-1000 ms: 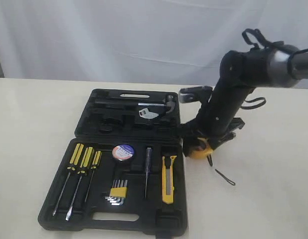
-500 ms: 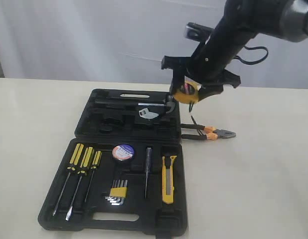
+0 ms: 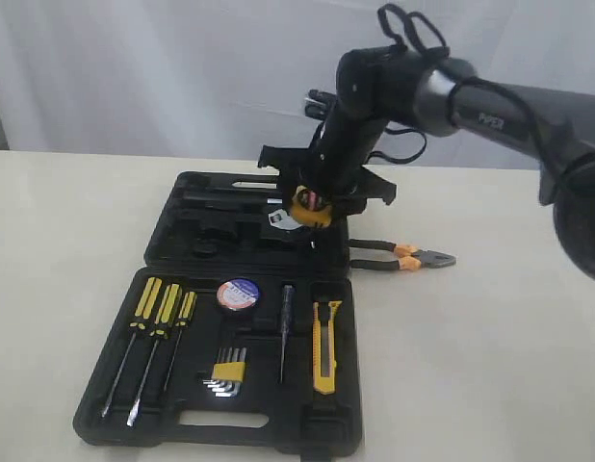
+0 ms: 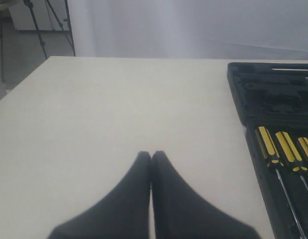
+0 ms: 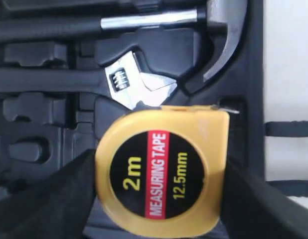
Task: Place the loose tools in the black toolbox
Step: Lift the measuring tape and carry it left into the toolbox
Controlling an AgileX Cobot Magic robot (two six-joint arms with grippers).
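The right gripper (image 3: 310, 205) grips the yellow tape measure (image 5: 161, 179) between widely spread fingers. It hangs above the rear half of the black toolbox (image 3: 172, 252), over the adjustable wrench (image 5: 129, 82). The pliers (image 3: 403, 258) lie on the tabletop (image 3: 490, 366) just beside the toolbox. The left gripper (image 4: 151, 162) is closed and empty.

Light is soft and even, with faint shadows on the table (image 3: 490, 366). The exterior view looks slightly hazy. The left gripper (image 4: 151, 155) is a blurred silhouette. The tape measure (image 5: 161, 174) reads sharp; the wrench (image 5: 136, 82) glares.
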